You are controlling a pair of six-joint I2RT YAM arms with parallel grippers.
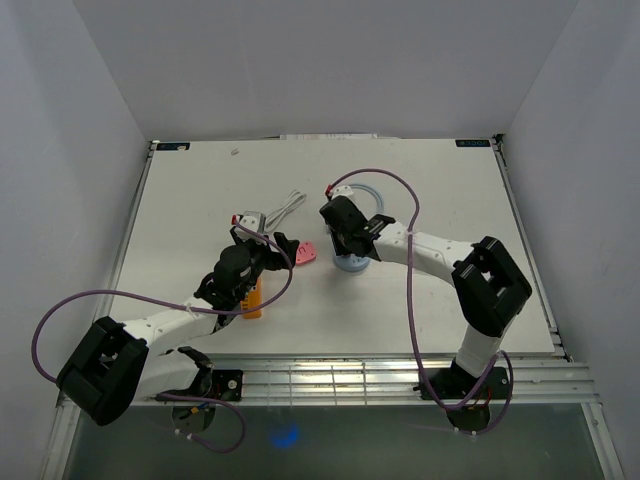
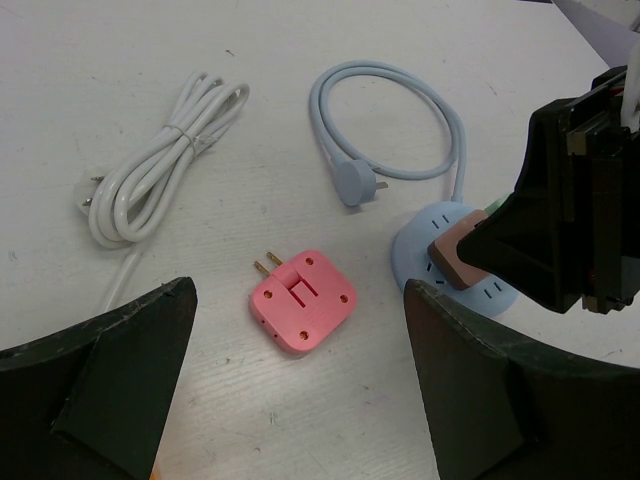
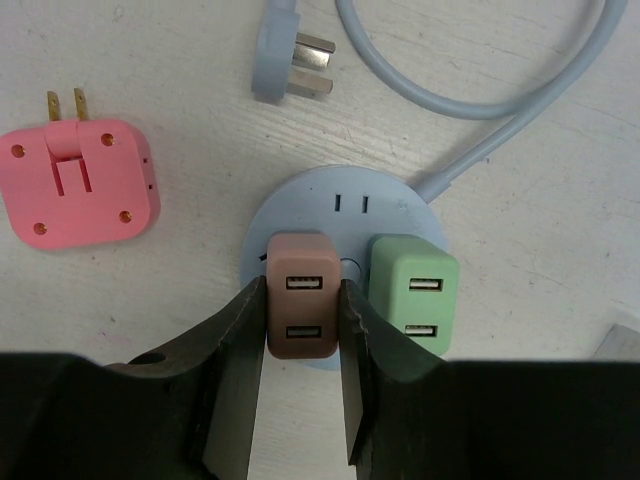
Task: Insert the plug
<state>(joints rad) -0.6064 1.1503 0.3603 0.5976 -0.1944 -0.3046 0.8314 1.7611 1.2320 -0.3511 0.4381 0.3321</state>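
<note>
Plugs on the one blue hub (image 3: 345, 200) mid-frame number two: brown plug (image 3: 303, 308), clamped between the right fingers (image 3: 232, 390), and green plug (image 3: 413, 297); left fingers (image 2: 480, 380) gape, empty, over one pink adapter (image 2: 302, 303).

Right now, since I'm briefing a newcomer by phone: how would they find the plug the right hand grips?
Find the round pale-blue socket hub mid-table. Two USB charger blocks sit on it side by side. Yours is the brown charger, not the green charger.

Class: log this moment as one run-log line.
right gripper: shut on brown USB charger, on round blue power strip | left gripper: open, near pink adapter | green USB charger: on strip
</note>
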